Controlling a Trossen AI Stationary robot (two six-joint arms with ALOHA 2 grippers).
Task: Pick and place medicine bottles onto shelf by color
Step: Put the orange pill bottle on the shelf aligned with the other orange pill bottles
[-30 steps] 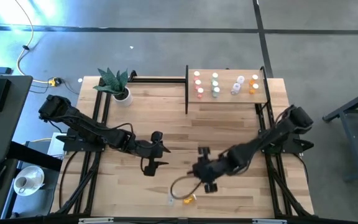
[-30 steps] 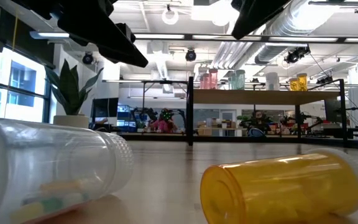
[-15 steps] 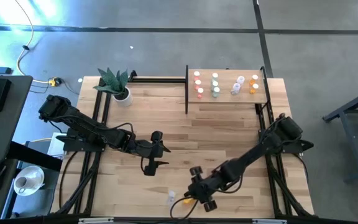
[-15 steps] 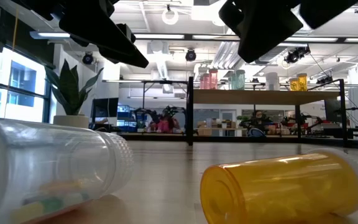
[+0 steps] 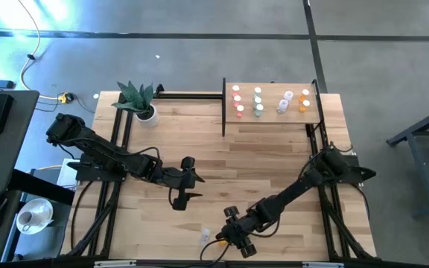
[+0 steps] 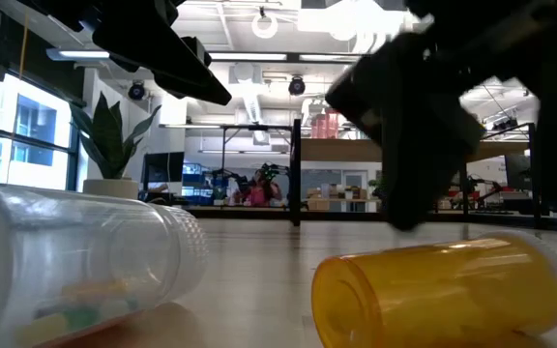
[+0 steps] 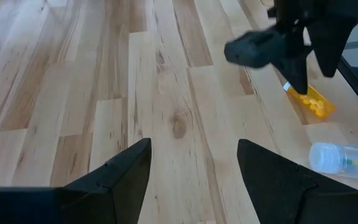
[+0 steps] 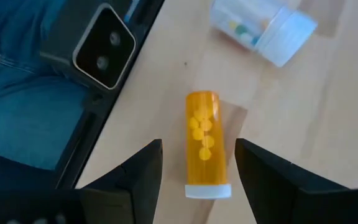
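Right pincer is open, poised over the orange bottle lying on its side at the lower centre of the surface, near the edge. Risk: an off-centre closure could roll it off. Left pincer waits open, mid-frame.

On the table, the shelf stands at one o'clock with bottles upright on it, and the plant at eleven. Two more bottles lie on their sides at six, near the front edge: the orange bottle directly under the right gripper, and the clear bottle just beside it toward seven. The left gripper hangs near the centre, at about nine o'clock.
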